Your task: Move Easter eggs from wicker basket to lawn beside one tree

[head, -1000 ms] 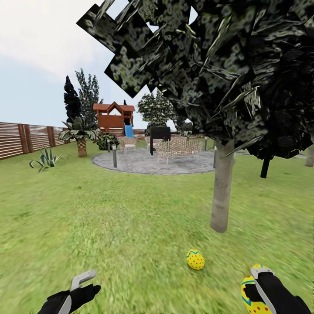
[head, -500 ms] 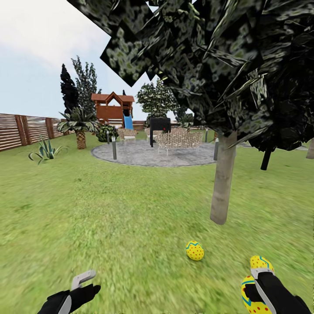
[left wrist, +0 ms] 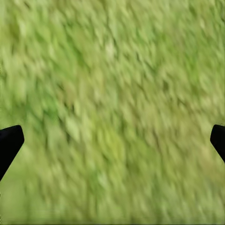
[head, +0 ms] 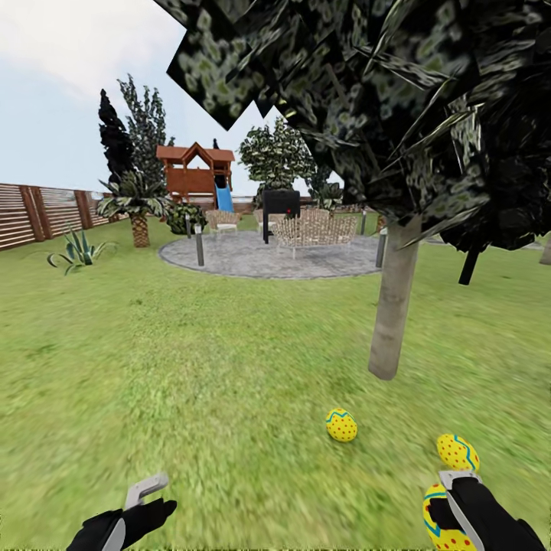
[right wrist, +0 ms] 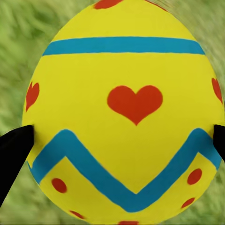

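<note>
The tree's pale trunk (head: 394,298) rises from the lawn (head: 191,367) at right, under dark mottled foliage. One yellow Easter egg (head: 341,425) with blue zigzags lies on the grass in front of the trunk. A second egg (head: 458,451) lies to its right, just beyond my right gripper (head: 448,499). That gripper is shut on a third egg (head: 436,524), which looms large between the fingertips in the right wrist view (right wrist: 124,108). My left gripper (head: 147,497) hangs open over bare grass (left wrist: 112,93). The wicker basket is out of view.
A grey round patio (head: 268,256) with woven chairs (head: 314,229) and a black grill lies ahead. A wooden playset (head: 195,172), a palm (head: 138,214) and a brown slatted fence (head: 38,214) stand at far left. A thin dark trunk (head: 468,268) stands right of the tree.
The whole view has shifted, so the scene sits higher in the picture. The second egg now shows fully beyond my right gripper. Both grippers stay as they were.
</note>
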